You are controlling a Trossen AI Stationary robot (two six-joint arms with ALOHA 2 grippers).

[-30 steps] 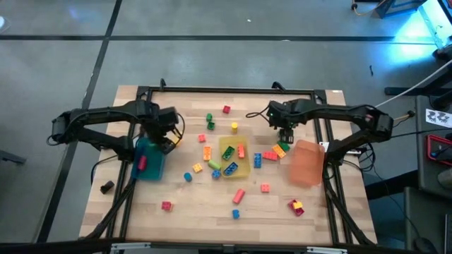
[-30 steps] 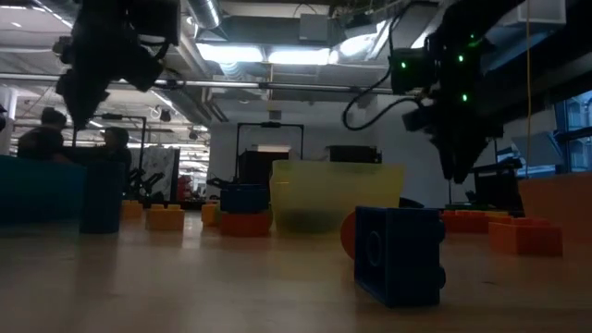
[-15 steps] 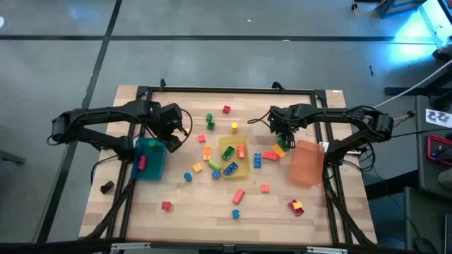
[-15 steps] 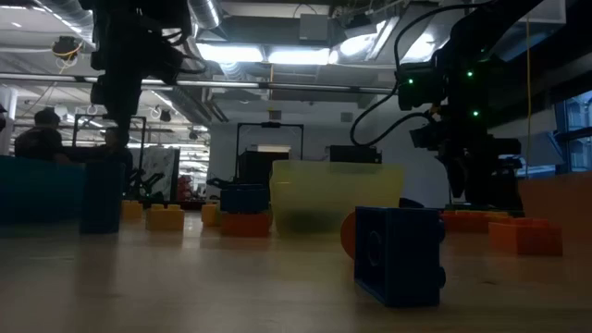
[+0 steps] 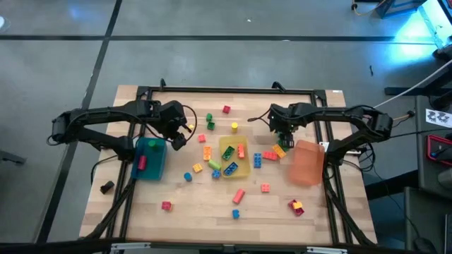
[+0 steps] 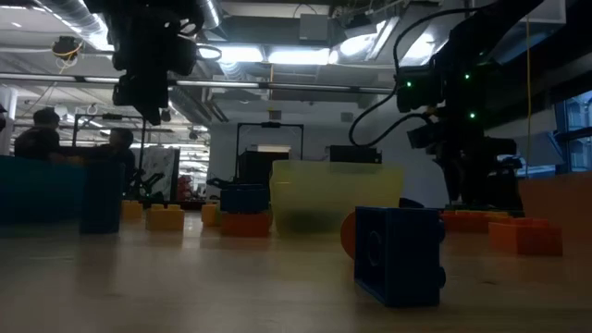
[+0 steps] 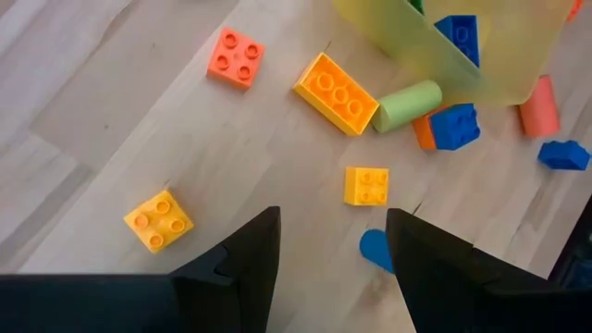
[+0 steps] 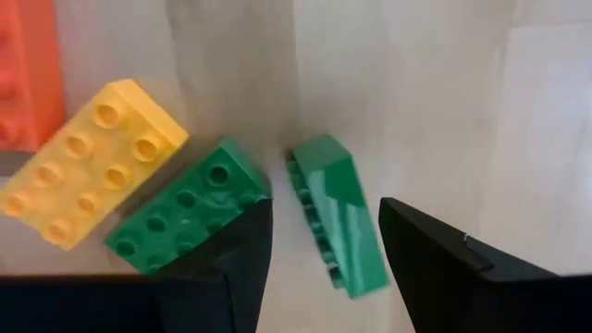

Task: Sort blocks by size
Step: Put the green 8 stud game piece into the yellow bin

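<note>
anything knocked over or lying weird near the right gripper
Yes. In the right wrist view, one green studded plastic brick lies tipped on its side between the open right gripper fingers, studs facing sideways. The green brick and yellow brick beside it sit studs-up.

The left tool [image 5: 185, 135] has moved rightward, off the blue bin [image 5: 149, 159], toward frame centre; the right tool [image 5: 283, 139] has dropped lower toward the worktop [image 5: 198, 204].

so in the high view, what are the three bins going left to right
translucent blue plastic bin → translucent yellow plastic bin holding several blocks → translucent orange plastic bin
</note>
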